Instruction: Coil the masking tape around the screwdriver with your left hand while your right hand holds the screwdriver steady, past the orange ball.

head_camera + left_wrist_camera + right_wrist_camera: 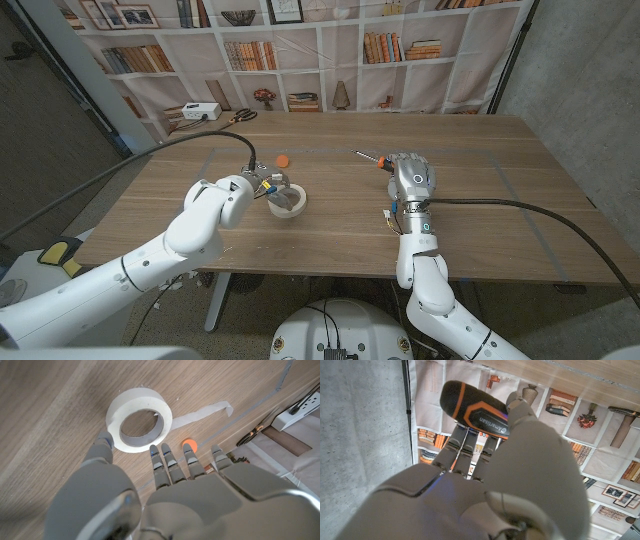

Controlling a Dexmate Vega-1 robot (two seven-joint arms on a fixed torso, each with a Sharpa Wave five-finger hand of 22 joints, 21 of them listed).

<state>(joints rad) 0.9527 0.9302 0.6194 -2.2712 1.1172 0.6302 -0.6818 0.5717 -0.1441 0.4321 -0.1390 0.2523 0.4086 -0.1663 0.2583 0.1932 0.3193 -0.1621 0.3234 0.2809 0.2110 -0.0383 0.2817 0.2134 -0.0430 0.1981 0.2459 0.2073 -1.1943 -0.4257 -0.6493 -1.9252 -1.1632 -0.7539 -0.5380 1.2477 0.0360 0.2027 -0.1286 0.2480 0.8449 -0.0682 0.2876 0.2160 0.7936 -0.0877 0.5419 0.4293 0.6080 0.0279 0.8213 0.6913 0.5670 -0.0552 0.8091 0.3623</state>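
Right fingers (470, 447) grip one black-and-orange screwdriver (475, 407) above the counter (480, 200). Left fingers (170, 465) are spread, holding nothing, over one white tape roll (140, 420), its strip loose. One orange ball (189, 445) lies near.

**Robot test bay dressed up as a study**

I'm at a wooden table (330, 200) in what looks like a lab or test cell, not a real home. The "bookshelf" in front of me is a printed backdrop (300, 50): flat, creased, hung like a curtain, with books, vases and picture frames only as images. Bare concrete wall (580, 60) on my right side, more grey wall on my left. A white power strip (200, 112) sits at the table's far edge with scissors (241, 116) beside it. Tape lines (205, 165) are marked on the tabletop. Thick black cables (520, 205) run to my arms across the table.
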